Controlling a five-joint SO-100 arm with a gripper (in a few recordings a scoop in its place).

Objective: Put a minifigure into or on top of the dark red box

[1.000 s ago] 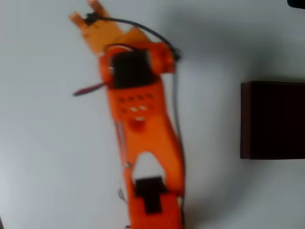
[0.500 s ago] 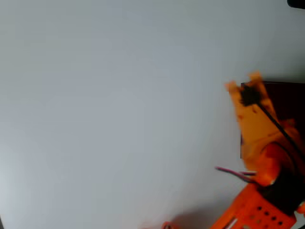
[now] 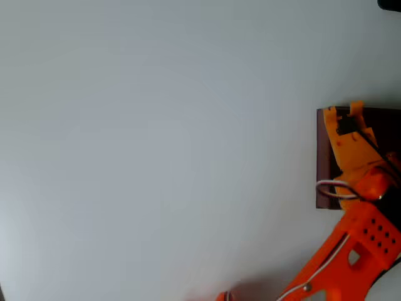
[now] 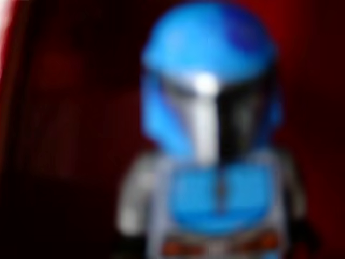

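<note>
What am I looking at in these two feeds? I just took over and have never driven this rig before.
The orange machine is a small robot arm, and its tool is the two-fingered grasping end. The overhead view looks straight down on a pale table. At the right edge sits a large dark red rectangular box with a near-black inside, and the tool reaches over its upper left corner. The wrist view comes from a camera riding on the arm, so it looks along the tool. It shows, very close and blurred, a tiny toy minifigure with a blue helmet, silver visor and grey-blue body, against the box's dark red. That closeness suggests the tool carries the figure, though its fingers cannot be made out around it.
</note>
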